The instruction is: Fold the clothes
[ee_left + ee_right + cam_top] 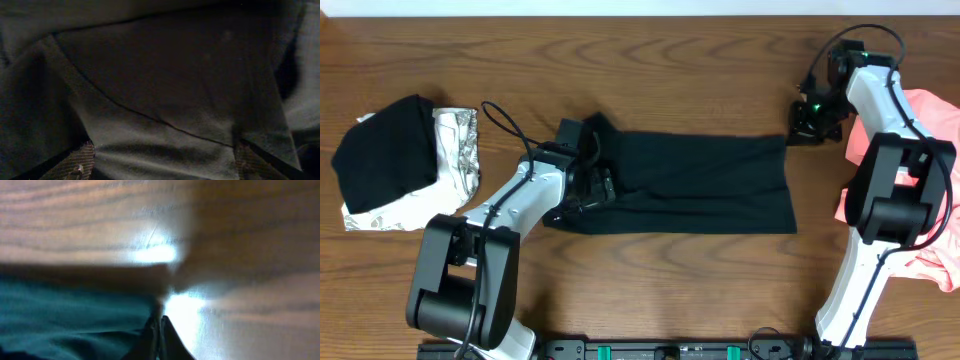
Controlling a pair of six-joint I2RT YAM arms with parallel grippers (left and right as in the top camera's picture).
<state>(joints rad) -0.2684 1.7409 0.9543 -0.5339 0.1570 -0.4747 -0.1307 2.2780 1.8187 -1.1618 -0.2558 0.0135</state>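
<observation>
The plain black short-sleeved T-shirt (710, 180) lies mid-table, folded into a long flat band running left to right. The left gripper (588, 178) sits low over its left end, fingers (75, 165) spread wide with slack cloth between them, nothing pinched. The right gripper (808, 125) is at the band's upper right corner, fingertips drawn together at the cloth's edge; whether fabric is caught there cannot be told. A folded black garment (385, 155) rests on a white-grey patterned one (460, 150) far left; a salmon-pink one (935, 120) lies at the right edge. The brown wood-grain table (670, 60) shows glare near the right gripper.
</observation>
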